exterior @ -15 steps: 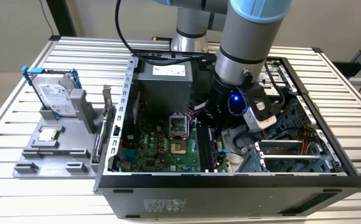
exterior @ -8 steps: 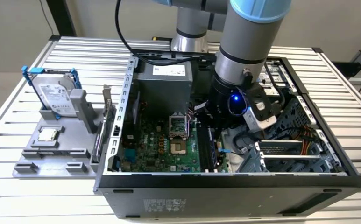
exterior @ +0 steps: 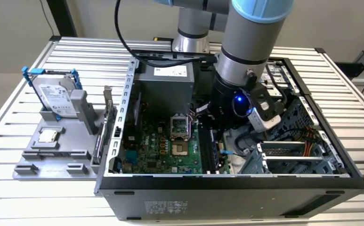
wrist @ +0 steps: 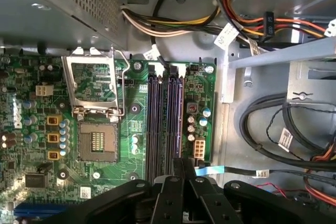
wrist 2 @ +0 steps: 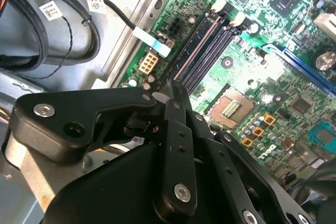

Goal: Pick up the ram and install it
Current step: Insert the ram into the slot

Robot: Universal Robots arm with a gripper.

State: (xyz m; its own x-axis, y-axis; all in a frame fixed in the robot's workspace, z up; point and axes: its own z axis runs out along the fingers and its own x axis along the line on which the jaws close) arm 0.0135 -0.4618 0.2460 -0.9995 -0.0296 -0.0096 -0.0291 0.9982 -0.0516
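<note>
The ram (wrist: 176, 119) is a thin bluish stick standing on edge in one of the black memory slots (wrist: 154, 124) of the motherboard inside the open computer case (exterior: 232, 181). In the second wrist view the ram (wrist 2: 195, 51) runs straight into my fingertips. My gripper (wrist: 182, 163) (wrist 2: 176, 85) sits over the middle of that slot, its two black fingers (wrist: 169, 192) pressed together on the stick's edge. In the exterior view the arm's wrist (exterior: 238, 101) reaches down into the case over the slots and hides the fingers.
The CPU socket (wrist: 97, 103) lies beside the slots, and the silver power supply (exterior: 166, 87) stands behind it. Black cable bundles (wrist: 283, 124) fill the case floor on the other side. On the table at the exterior view's left, a grey fixture (exterior: 50, 160) holds a hard drive (exterior: 56, 96) and a CPU chip (exterior: 46, 135).
</note>
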